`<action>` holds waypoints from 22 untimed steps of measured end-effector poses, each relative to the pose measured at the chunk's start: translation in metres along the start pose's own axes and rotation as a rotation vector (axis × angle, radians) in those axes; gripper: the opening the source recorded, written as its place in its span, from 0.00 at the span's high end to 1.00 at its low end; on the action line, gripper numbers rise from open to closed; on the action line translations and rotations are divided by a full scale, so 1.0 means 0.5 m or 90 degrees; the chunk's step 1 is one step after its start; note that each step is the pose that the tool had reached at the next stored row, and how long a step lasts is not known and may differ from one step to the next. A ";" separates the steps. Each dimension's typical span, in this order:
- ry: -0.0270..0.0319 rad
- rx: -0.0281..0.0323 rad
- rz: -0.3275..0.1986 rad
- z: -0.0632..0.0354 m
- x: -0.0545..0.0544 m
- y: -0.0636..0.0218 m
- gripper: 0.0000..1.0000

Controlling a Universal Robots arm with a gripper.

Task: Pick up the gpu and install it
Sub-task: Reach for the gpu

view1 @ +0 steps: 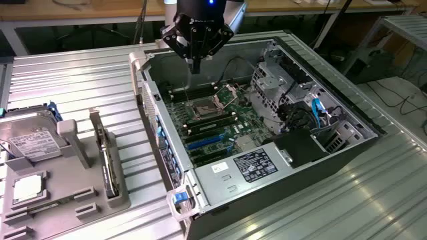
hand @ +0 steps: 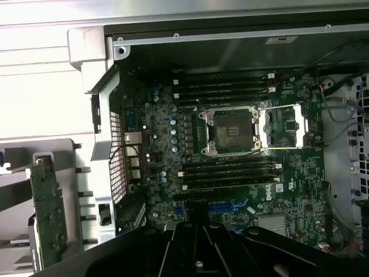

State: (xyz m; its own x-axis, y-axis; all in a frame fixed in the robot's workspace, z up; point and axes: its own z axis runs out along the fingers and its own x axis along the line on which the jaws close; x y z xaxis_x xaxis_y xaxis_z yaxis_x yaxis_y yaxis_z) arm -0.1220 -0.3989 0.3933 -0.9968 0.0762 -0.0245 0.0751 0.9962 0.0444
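Black gripper (view1: 194, 64) on the arm hangs straight down at the upper middle of the exterior view. Its fingers are pressed together on nothing, over the inside of the open black-and-silver computer case (view1: 215, 186). The thin green gpu (view1: 108, 161) stands on edge in a grey plastic holder (view1: 67, 197) at that view's lower left, well apart, with ribbed metal table (view1: 87, 80) between. In the wrist view, the closed gripper (hand: 196, 234) hovers above the green motherboard (hand: 300, 173). What seems the gpu (hand: 49, 210) stands upright outside the case wall.
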 end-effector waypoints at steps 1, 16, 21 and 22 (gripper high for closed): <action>0.0000 0.0000 0.000 0.000 0.000 0.000 0.89; 0.0000 0.0001 0.000 -0.001 0.027 -0.003 0.89; 0.0000 0.0001 0.000 -0.001 0.039 -0.003 0.89; 0.0000 0.0000 0.000 -0.001 0.040 -0.004 0.89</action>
State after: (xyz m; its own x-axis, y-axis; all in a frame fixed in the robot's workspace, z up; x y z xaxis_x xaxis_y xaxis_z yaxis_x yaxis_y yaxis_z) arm -0.1423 -0.3992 0.3933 -0.9968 0.0762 -0.0245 0.0751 0.9962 0.0444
